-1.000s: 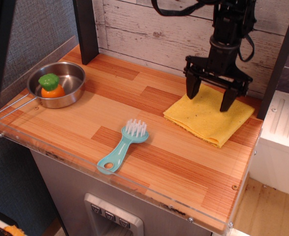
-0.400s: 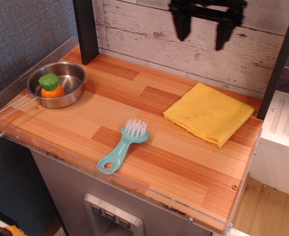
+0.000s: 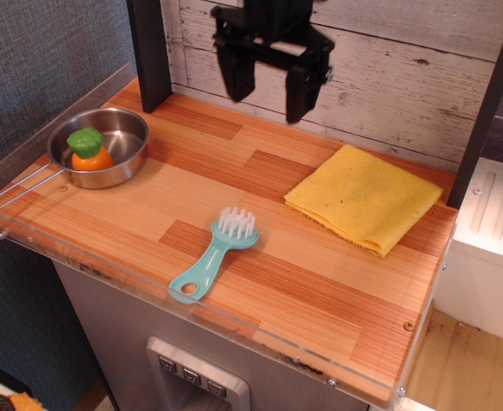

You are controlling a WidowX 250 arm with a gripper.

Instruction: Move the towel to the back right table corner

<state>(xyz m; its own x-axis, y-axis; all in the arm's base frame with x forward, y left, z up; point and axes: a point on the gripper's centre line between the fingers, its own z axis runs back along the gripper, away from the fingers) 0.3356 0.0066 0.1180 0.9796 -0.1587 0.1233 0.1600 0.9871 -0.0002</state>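
Nearest, along the front rim of the table point(image 3: 234, 330): the handle end of a teal brush. Slightly further in, the rest of the brush point(image 3: 214, 254), bristles up, lying well apart from everything else; only a low sweep across the middle could knock it. At the left edge, a steel pan point(image 3: 105, 147) holding an orange-and-green toy point(image 3: 89, 151), with the handle poking out over the side; liable to tip or slide if clipped. On the right, toward the back, the towel point(image 3: 364, 199), folded and flat, close to the back right corner, the task by appearance all but done. Possible trouble there: a corner near the right edge, apt to droop over if nudged; layered edges apt to unfold if snagged. Furthest back and high against the wall, the gripper point(image 3: 271, 86), jaws wide apart, empty, clear of the wood. Main risk from here: descending again and dragging the cloth out of place, or swinging into the dark post behind the pan.
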